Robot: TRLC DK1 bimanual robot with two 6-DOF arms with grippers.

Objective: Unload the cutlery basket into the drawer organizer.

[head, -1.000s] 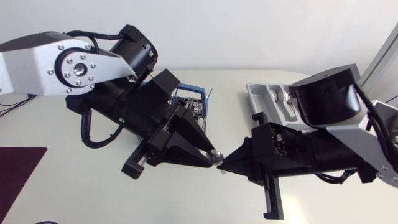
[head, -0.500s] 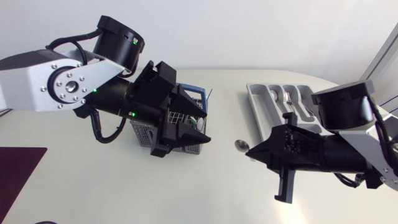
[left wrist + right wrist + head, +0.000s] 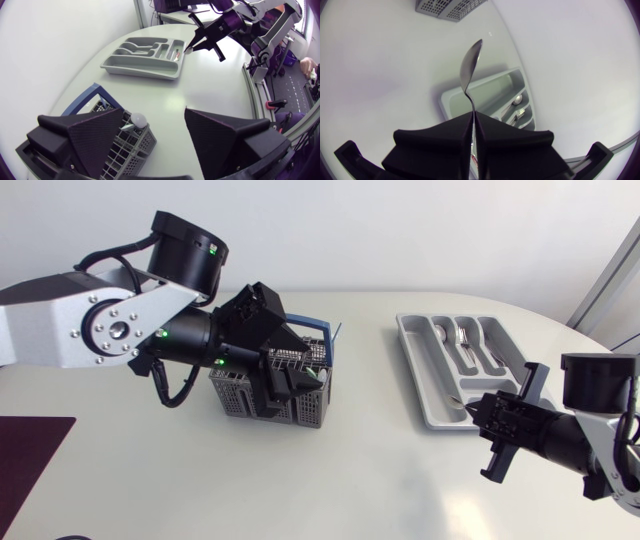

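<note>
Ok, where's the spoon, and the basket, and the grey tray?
spoon (image 3: 471, 65): right wrist view, on its bowl.
cutlery basket (image 3: 236, 395): head view, on its grey mesh side wall.
drawer organizer (image 3: 428, 385): head view, on the bare floor of one compartment.

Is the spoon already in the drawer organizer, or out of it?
Out. The right gripper is shut on the spoon, near the drawer organizer.

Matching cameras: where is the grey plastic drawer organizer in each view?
Head view: grey plastic drawer organizer at table's right, by right tool.
Left wrist view: organizer far ahead of left tool.
Right wrist view: organizer behind the gripped metal spoon.
Shared landmark: grey mesh cutlery basket.
</note>
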